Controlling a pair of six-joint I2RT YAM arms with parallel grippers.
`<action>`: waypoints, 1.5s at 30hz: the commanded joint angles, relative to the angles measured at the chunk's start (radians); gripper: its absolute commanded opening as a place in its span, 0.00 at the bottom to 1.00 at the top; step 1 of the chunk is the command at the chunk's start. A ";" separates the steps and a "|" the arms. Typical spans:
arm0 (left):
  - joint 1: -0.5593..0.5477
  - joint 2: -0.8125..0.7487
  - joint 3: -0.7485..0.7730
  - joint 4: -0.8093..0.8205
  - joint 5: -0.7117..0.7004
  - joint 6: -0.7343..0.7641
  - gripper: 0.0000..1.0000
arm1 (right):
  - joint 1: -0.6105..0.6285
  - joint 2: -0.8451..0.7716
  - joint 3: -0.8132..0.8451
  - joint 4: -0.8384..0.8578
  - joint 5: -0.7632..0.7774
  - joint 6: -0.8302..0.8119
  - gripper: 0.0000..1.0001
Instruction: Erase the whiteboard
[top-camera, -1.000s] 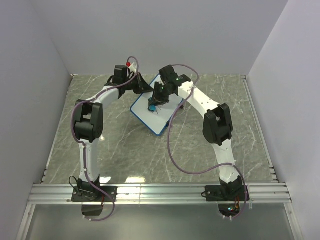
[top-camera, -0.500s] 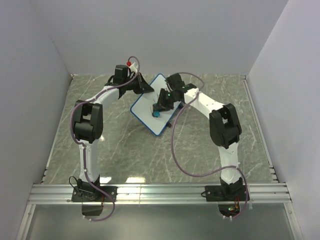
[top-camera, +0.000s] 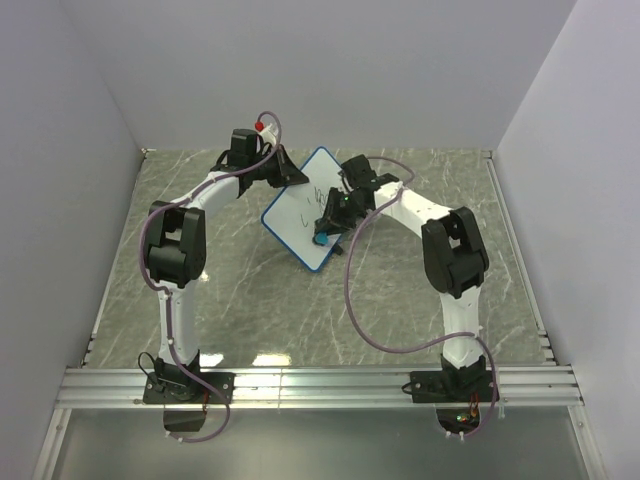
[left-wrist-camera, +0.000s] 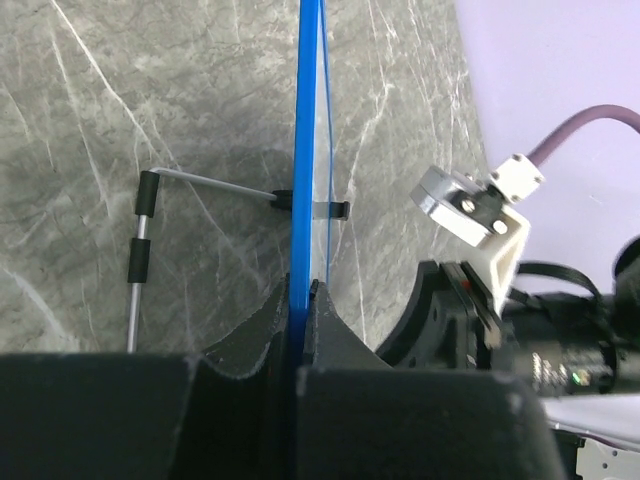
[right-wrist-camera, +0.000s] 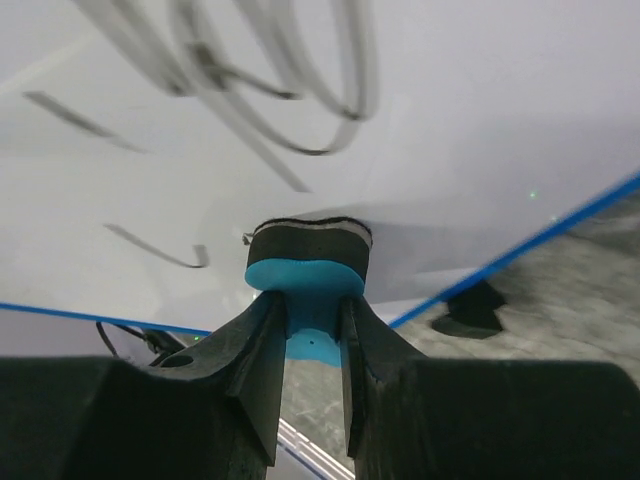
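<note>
The whiteboard (top-camera: 300, 222) is seen at the far middle of the grey marbled table (top-camera: 240, 290), turned so that one corner points toward the arms, and it is met by a gripper from each side. Its blue rim is gripped at the far-left edge by the left gripper (top-camera: 292, 178), reached in from the left arm. In the left wrist view the board (left-wrist-camera: 305, 150) is shown edge-on as a thin blue line, and it is clamped between the two black fingers (left-wrist-camera: 262, 325), which are drawn narrow with one pressed to each face. A bent wire leg (left-wrist-camera: 205, 182) with black sleeves is seen running from the board's left face down toward the table.

Black scribbles (top-camera: 310, 200) are carried on the middle of the white face. Further right, near the board's near-right edge, a small blue eraser (top-camera: 320, 239) is held in the right gripper (top-camera: 323, 232). In the right wrist view the eraser (right-wrist-camera: 307, 275) is pinched by its narrow waist between the fingers (right-wrist-camera: 258, 350), and its dark felt pad is laid flat against the white surface (right-wrist-camera: 450, 120), below the looping marks (right-wrist-camera: 260, 80). Beyond the blue rim, one small black foot (right-wrist-camera: 470, 310) is seen on the table. A purple cable (top-camera: 346, 290) is hung in a loop from the right arm.
</note>
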 joint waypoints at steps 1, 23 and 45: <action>-0.091 0.067 -0.060 -0.298 -0.068 0.016 0.00 | 0.110 0.051 0.086 0.130 -0.071 0.002 0.00; -0.034 -0.023 -0.143 -0.322 -0.152 0.050 0.00 | 0.088 0.058 -0.037 0.193 -0.091 -0.026 0.00; -0.016 -0.031 -0.148 -0.341 -0.146 0.082 0.00 | -0.037 0.142 0.240 0.155 -0.059 0.091 0.00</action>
